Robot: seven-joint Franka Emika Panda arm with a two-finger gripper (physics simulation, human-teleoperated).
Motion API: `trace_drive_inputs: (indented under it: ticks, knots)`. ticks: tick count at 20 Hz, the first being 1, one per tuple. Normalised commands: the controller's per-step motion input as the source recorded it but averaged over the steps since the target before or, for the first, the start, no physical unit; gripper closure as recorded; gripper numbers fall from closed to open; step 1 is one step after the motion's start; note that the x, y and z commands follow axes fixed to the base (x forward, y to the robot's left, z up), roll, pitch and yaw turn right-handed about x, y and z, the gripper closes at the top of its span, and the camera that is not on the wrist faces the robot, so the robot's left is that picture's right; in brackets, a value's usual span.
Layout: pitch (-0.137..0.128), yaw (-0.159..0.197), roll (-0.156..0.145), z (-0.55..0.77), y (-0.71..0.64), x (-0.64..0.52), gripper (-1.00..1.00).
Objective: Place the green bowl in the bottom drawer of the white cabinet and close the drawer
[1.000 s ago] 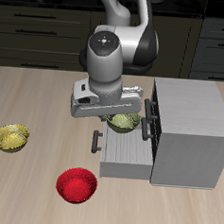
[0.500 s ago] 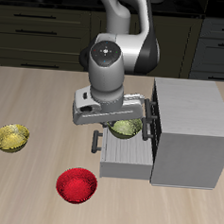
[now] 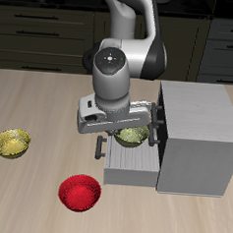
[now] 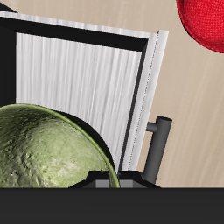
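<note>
The gripper [image 3: 127, 132] clasps the green bowl [image 3: 133, 136] by its rim and hangs it over the bottom drawer [image 3: 131, 163], which stands pulled out from the white cabinet [image 3: 197, 134]. In the wrist view the bowl [image 4: 48, 147] sits above the tray's ribbed floor, with bare floor showing between it and the drawer's front panel; the dark bar handle [image 4: 156, 147] juts beyond that panel. The red bowl [image 3: 80, 193] lies on the table near the drawer's front, and the yellow bowl [image 3: 12, 143] is well apart. Against half a second ago, the arm and bowl have barely moved, perhaps a touch lower.
</note>
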Motion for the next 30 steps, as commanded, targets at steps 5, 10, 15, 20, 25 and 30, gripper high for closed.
trace_drive_inputs:
  ticks: [5, 10, 15, 20, 25, 30]
  knots:
    - [0.003, 0.036, -0.043, -0.03, -0.06, -0.03, -1.00]
    - [-0.005, 0.000, 0.011, 0.03, 0.03, 0.00, -1.00]
    - [-0.016, 0.000, 0.008, 0.08, 0.02, -0.02, -1.00]
    - [-0.039, 0.011, 0.008, 0.11, 0.06, -0.09, -1.00]
    - [-0.031, -0.010, -0.070, 0.13, -0.31, -0.07, -1.00]
    - [-0.030, 0.001, -0.059, 0.16, -0.32, -0.08, -1.00]
